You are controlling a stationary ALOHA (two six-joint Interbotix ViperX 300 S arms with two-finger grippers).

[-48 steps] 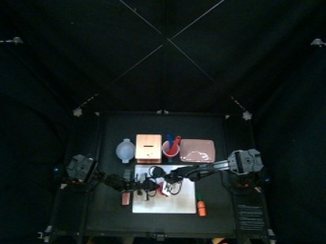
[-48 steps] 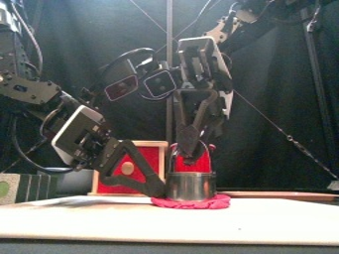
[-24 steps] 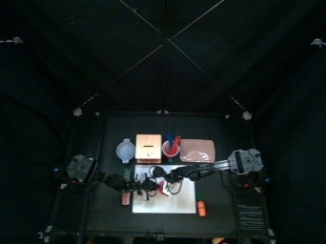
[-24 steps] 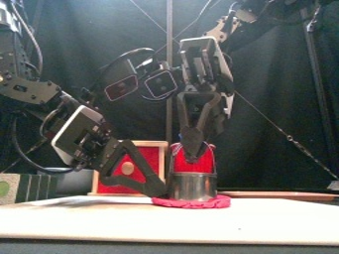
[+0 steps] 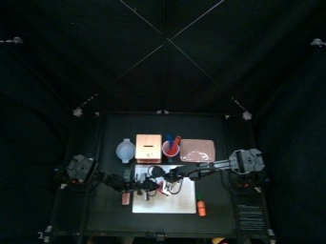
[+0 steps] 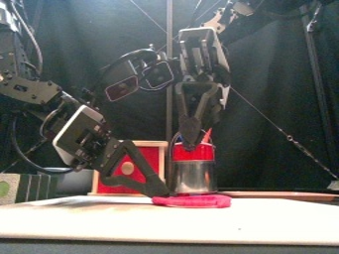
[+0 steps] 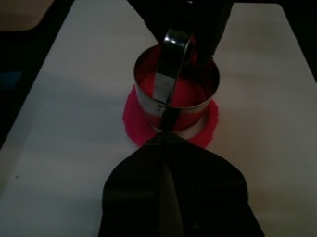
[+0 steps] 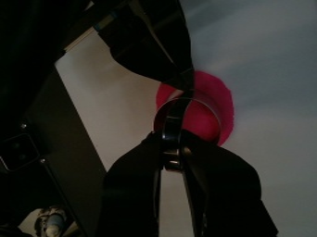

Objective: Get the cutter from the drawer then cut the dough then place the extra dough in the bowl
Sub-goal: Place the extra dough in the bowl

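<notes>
Clamping is seen at the right pincer (image 6: 195,139), which is poised from above and clenched on the wire handle of the round metal cutter (image 6: 195,179). The cutter is held upright over the middle of the flat ring of pink dough (image 6: 189,201), so that a rim of dough is left showing all round it. Whether its lower edge is pressed into the dough cannot be told. The left pincer (image 7: 165,148) is slanted in from the left, its jaws drawn together, with the tips set at the dough's edge, just beside the cutter. The dough is laid on the white cutting board (image 7: 74,93) at the front of the tabletop (image 5: 109,129). Behind the board, well apart from the dough, a blue-grey bowl (image 5: 125,150), a pale wooden box (image 5: 149,146) and a flat pink tray (image 5: 197,148) are ranged from left to right.
</notes>
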